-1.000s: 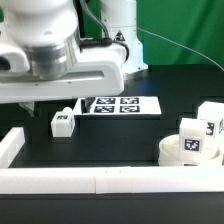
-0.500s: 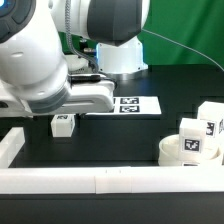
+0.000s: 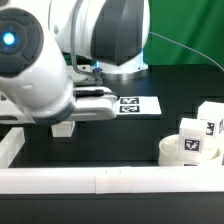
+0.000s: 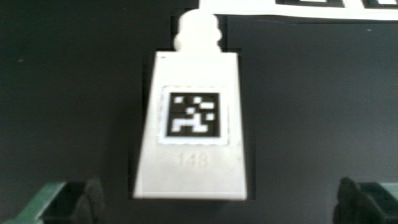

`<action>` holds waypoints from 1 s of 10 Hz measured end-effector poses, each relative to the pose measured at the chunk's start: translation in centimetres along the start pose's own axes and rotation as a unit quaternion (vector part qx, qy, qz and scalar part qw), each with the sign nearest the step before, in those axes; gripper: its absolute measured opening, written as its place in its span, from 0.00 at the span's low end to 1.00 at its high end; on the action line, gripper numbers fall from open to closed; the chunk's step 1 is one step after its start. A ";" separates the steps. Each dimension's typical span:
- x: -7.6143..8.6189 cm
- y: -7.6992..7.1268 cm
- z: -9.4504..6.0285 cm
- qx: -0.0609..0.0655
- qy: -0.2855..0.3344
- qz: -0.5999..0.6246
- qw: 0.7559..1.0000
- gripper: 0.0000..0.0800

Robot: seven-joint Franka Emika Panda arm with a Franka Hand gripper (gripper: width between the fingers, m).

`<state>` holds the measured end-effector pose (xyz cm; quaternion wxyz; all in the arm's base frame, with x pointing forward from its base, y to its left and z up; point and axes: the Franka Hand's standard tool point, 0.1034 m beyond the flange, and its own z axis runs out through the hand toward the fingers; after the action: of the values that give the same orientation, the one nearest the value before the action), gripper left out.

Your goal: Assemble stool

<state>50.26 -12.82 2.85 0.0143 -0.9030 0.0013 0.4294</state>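
Stool leg (image 4: 196, 120) lay directly beneath the tool (image 4: 217, 205), long axis crosswise to its fully spread, empty jaws.

Even bright light; soft low-resolution frames; near arm (image 3: 45, 70) blurred.

Three legs (image 3: 63, 128) (image 3: 198, 136) (image 3: 212, 112), one seat disc (image 3: 176, 153)

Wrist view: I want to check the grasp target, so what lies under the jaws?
A white leg lies on the black table, tag facing up, below the open jaws. Its underside is hidden; in the exterior view the arm covers most of it.
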 end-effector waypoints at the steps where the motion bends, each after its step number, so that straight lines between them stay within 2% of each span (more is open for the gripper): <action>1: 0.0 0.1 -0.1 0.000 0.001 0.001 1.000 0.81; 4: -0.2 0.3 0.2 0.004 -0.007 0.003 1.000 0.81; 5: -0.6 1.1 1.5 0.015 -0.044 0.014 0.999 0.81; 7: -0.5 1.0 3.6 0.016 -0.062 0.034 0.997 0.81; 8: -0.6 0.9 4.1 0.017 -0.068 0.041 0.997 0.81; 10: -0.6 1.0 4.0 0.017 -0.067 0.041 0.997 0.78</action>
<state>46.73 -13.72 0.78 0.0124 -0.8710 0.0446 0.4890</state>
